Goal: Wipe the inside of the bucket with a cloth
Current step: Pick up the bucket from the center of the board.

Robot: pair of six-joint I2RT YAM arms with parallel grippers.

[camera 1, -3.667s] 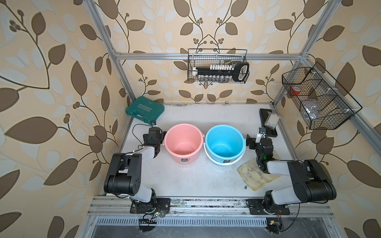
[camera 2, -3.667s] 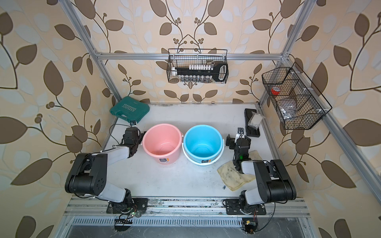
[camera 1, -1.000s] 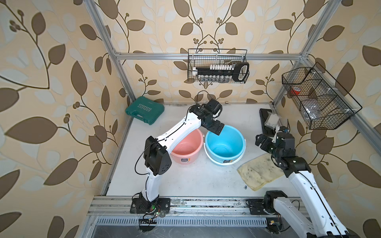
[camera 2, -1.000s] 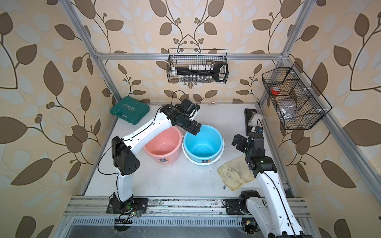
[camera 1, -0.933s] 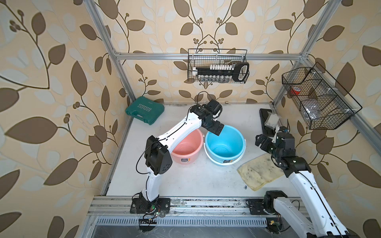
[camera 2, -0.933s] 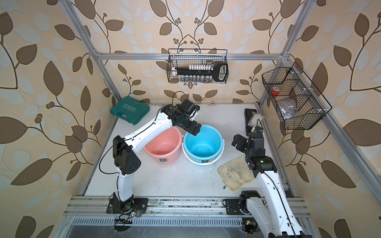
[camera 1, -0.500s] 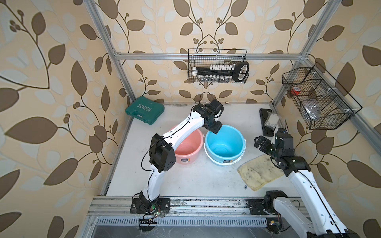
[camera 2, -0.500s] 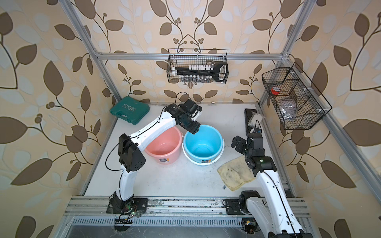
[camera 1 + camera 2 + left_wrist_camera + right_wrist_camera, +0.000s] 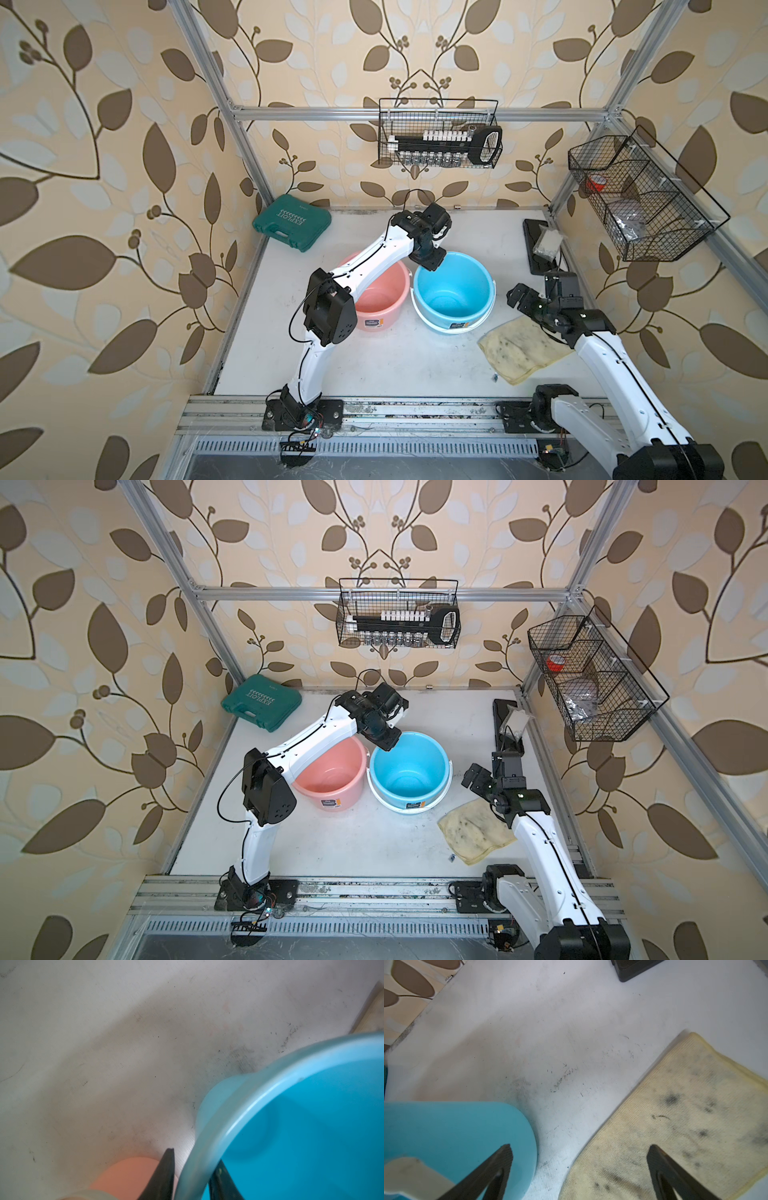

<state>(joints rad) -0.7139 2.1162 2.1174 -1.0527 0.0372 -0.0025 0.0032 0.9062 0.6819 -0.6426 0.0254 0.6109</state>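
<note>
Cloth point(image 9: 523, 351) lay flat on desk point(image 9: 374, 365), just beside blue bucket point(image 9: 259, 1095) | right claw point(image 9: 580, 1147), the nearer, hung spread wide above cloth's bucket-side edge | left claw point(image 9: 194, 1157) straddled bucket rim, narrow; clamped or not, unclear.

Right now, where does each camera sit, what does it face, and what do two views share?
Both top views: high in front, looking down at table, blue bucket, cloth; left arm and right arm show.
Left wrist: faces blue bucket's rim; left gripper straddles it.
Right wrist: faces cloth; open right gripper shows.
Wrist views share the blue bucket.
</note>
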